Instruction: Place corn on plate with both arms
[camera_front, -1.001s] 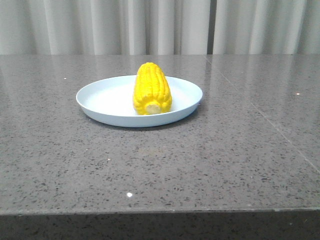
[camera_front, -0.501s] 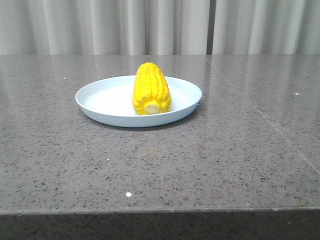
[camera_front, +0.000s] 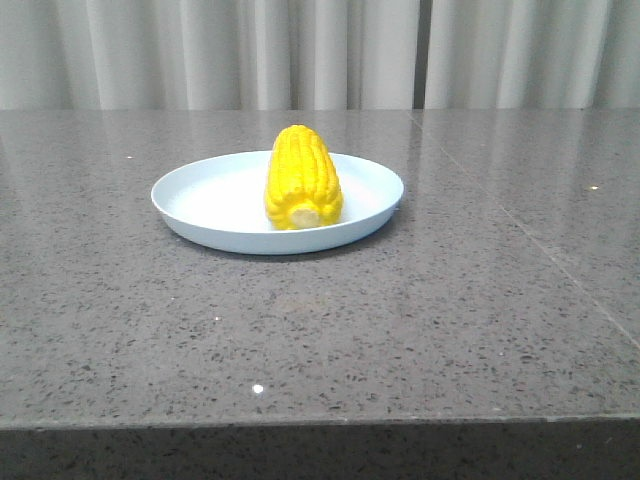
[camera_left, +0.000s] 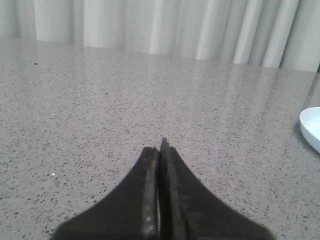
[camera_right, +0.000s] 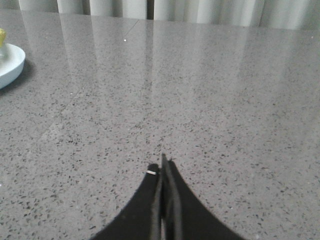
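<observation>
On my front feed the corn (camera_front: 303, 181) is lying in the plate (camera_front: 200, 205), just above the middle of the frame. The cob points toward the camera, its paler stub end facing me near the plate's front rim, its rounded tip toward the back. It sits a little right of the plate's centre, with bare pale blue plate to its left. The plate rests flat on the grey speckled stone surface (camera_front: 400, 330), casting a thin shadow along its front edge. Pale curtains (camera_front: 330, 50) fill the top of the frame behind the surface. No arm appears in this feed.

Over to the left wrist feed: the left end effector (camera_left: 160, 147) fills the bottom centre, its two dark fingers pressed together with only a thin line between them, nothing clamped. It hangs over bare surface. At the right edge of that frame, about halfway down, I catch a sliver of the plate's rim (camera_left: 311, 127), well apart from the fingertips.

Right wrist feed: the right end effector (camera_right: 163, 165) at the bottom centre is also closed up tight, fingers meeting at a point, nothing in them. A tiny white fleck sits just beside the tip; I cannot tell what it is. In the upper left corner of that frame the plate's edge (camera_right: 12, 65) shows with a scrap of yellow corn (camera_right: 2, 37) above it, well apart from the fingers.
</observation>
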